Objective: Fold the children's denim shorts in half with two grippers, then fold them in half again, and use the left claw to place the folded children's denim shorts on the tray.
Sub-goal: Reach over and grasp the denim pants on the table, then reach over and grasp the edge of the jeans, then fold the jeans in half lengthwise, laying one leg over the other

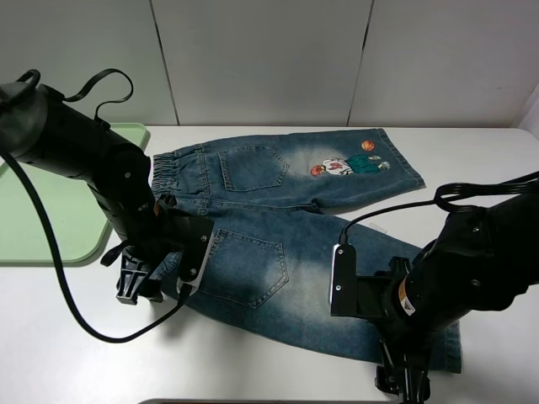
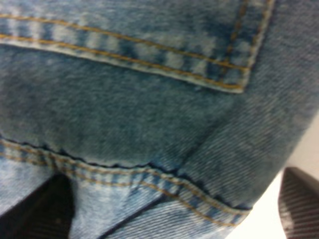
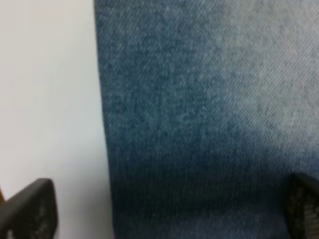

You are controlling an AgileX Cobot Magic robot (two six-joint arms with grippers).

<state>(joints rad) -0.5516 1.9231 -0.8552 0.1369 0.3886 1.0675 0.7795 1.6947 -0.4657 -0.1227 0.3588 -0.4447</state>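
First fold not made yet. The children's denim shorts (image 1: 286, 219) lie spread flat across the middle of the frame on the white table (image 1: 480, 168), legs running toward the right, the printed leg along the upper side. I'm at the pick-up for fold one.

The left claw (image 1: 139, 282) is down at lower left, at the near corner of the waistband end. The right gripper (image 1: 404, 383) is at lower right, over the hem of the near leg. On the left wrist camera its fingers (image 2: 47, 211) stand wide apart with a stitched denim seam between them: open, nothing pinched. On the right wrist camera it's much the same: fingers (image 3: 30, 211) wide, the hem edge and bare table between them, open.

Next, I reckon both jaws must close on that near edge together, then lift it over to the far edge so the legs stack evenly.

The tray (image 1: 50, 210) sits at the left edge, pale green, partly cut off by the frame and hidden by my left arm. I can't tell whether the fingertips touch cloth or table. Overhead, the arms hide them, and both wrist pictures are blurred.
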